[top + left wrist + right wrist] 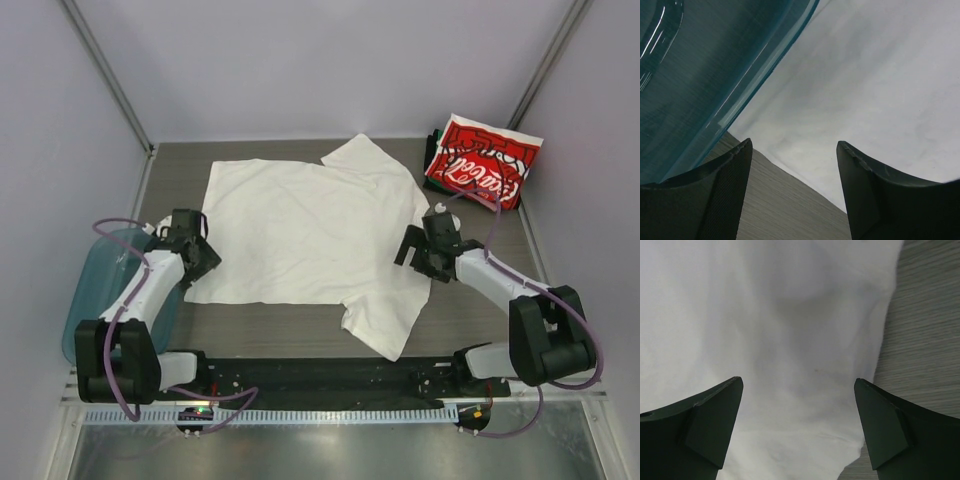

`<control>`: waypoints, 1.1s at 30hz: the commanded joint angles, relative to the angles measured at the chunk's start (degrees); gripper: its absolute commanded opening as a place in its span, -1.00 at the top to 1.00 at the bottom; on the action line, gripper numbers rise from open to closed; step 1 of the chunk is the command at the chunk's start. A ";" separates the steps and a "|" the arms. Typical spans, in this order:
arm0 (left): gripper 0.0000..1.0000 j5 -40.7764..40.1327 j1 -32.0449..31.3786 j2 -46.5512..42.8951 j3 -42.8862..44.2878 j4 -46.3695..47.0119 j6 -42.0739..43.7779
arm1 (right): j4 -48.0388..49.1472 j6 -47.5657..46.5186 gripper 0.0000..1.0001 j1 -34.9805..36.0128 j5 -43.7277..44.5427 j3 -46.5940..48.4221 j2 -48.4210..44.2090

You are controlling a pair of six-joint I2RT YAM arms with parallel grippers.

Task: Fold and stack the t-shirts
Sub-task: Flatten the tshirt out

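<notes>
One white t-shirt [300, 235] lies flat mid-table, its left hem just ahead of the left gripper [792, 145] and its right side beneath the right gripper [797, 380]. Both have their fingers spread and empty. Bare table [290, 325] borders the near hem, a folded red shirt [482, 162] sits far right, and a teal bin [90, 300] lies left.

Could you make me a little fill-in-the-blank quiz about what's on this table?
The t-shirt spread flat is ____.
The folded shirt in the far right corner is ____ with white lettering.
The teal bin lies on the ____ side of the t-shirt.
Over the t-shirt, the right gripper is ____.
Missing: white; red; left; open.
</notes>
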 commanded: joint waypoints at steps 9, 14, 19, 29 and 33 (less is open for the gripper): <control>-0.33 0.49 -2.94 -6.55 -0.18 -1.64 -2.00 | -4.00 -0.15 -0.99 -7.69 4.82 -1.91 -0.79; -0.31 4.61 -8.73 -9.53 3.05 -2.18 -5.43 | -6.81 -0.32 -0.99 -7.88 5.62 -1.12 -5.27; -0.37 23.66 -17.07 -14.63 8.51 7.38 -11.13 | -10.67 0.64 -1.00 -7.88 1.67 -0.06 -11.95; -0.99 26.07 -36.33 -24.48 14.31 34.73 -30.83 | -16.75 8.63 -0.94 -0.24 -4.14 -3.14 -25.84; -0.99 26.60 -39.68 -24.13 15.81 44.63 -36.89 | -14.47 13.74 -0.95 6.96 0.16 -2.09 -21.99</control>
